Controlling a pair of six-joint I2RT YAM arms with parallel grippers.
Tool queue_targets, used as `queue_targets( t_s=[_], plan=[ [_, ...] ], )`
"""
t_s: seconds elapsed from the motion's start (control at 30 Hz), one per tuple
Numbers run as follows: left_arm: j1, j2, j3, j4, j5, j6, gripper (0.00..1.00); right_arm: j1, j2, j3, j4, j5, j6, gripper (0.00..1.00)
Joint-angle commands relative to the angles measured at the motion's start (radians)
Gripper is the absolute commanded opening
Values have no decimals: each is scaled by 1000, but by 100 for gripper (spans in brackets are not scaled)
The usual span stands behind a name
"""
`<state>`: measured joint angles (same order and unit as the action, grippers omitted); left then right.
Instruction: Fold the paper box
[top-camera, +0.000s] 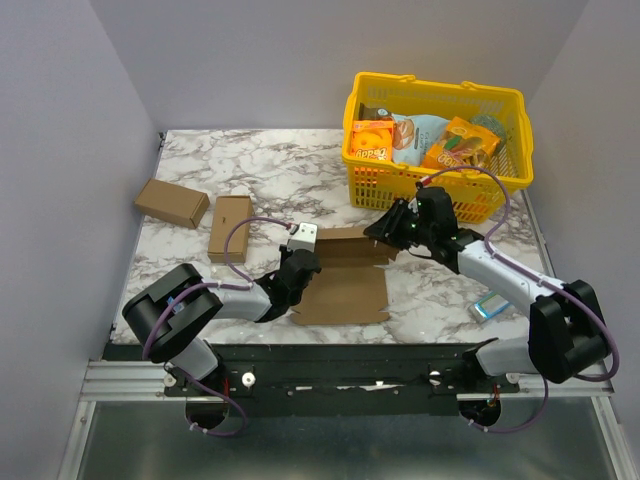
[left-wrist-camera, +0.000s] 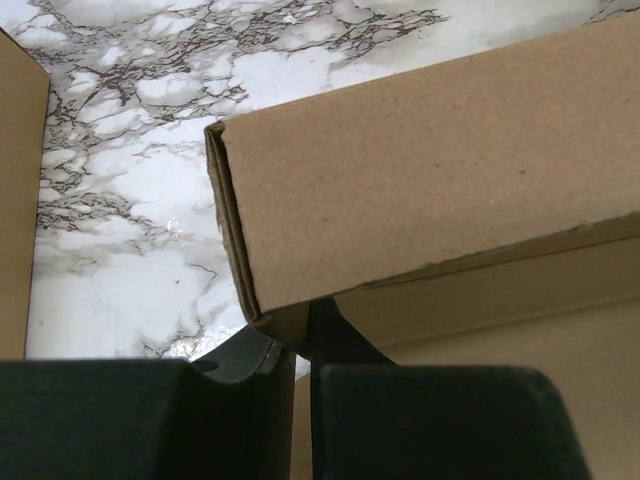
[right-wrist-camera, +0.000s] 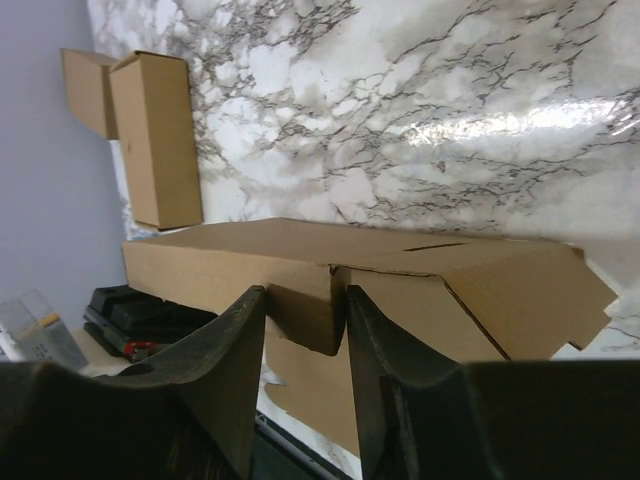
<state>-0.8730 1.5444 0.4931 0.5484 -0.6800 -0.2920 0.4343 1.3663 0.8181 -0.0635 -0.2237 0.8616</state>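
The paper box (top-camera: 345, 290) lies in the middle of the marble table as a flat brown panel with its far wall raised. My left gripper (top-camera: 297, 268) is at the box's left end. In the left wrist view it (left-wrist-camera: 298, 335) is shut on the lower corner of the raised wall (left-wrist-camera: 420, 170). My right gripper (top-camera: 388, 232) is at the box's far right corner. In the right wrist view it (right-wrist-camera: 306, 300) straddles a hanging side flap of the box (right-wrist-camera: 230, 255), and the flap fills the gap between the fingers.
A yellow basket (top-camera: 437, 100) of packaged goods stands at the back right, just behind my right arm. Two smaller brown boxes (top-camera: 172, 203) (top-camera: 229, 228) lie at the left; both also show in the right wrist view (right-wrist-camera: 155, 135). A small blue-white packet (top-camera: 490, 307) lies near the right front edge.
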Motion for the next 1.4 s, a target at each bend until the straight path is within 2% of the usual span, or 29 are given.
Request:
queue_targets(
  t_s=[0.0,0.47,0.57,0.83,1.07,1.1,1.13,1.17,1.2,1.23,1.33,1.37],
  plan=[
    [-12,-1,-18,-21,-23,30,0,-28,-13,-72,125,-75,83,41],
    [-12,-41,-50,28,25,22,0,-97,2,-191,326,-218,197,27],
    [-12,-49,-54,34,33,19,0,-108,-4,-209,366,-230,218,19],
    [-12,-72,-87,93,68,33,0,-114,13,-211,393,-263,235,6],
    [-14,-72,-74,64,69,25,0,-115,-4,-215,395,-252,231,3],
    [-14,-72,-64,53,66,21,0,-115,-9,-214,389,-250,209,4],
    [-12,-69,-59,44,62,17,0,-115,-15,-206,378,-246,195,14],
    [-12,-67,-54,22,56,17,0,-115,-32,-201,360,-235,182,19],
    [-11,-67,-44,10,45,16,0,-115,-47,-198,311,-206,153,28],
    [-9,-66,-41,1,42,14,0,-115,-62,-198,289,-188,134,51],
    [-3,-73,-36,-16,54,4,0,-114,-148,-217,217,-122,53,73],
    [0,-72,-34,-19,56,1,0,-114,-177,-238,202,-105,33,75]
  ],
)
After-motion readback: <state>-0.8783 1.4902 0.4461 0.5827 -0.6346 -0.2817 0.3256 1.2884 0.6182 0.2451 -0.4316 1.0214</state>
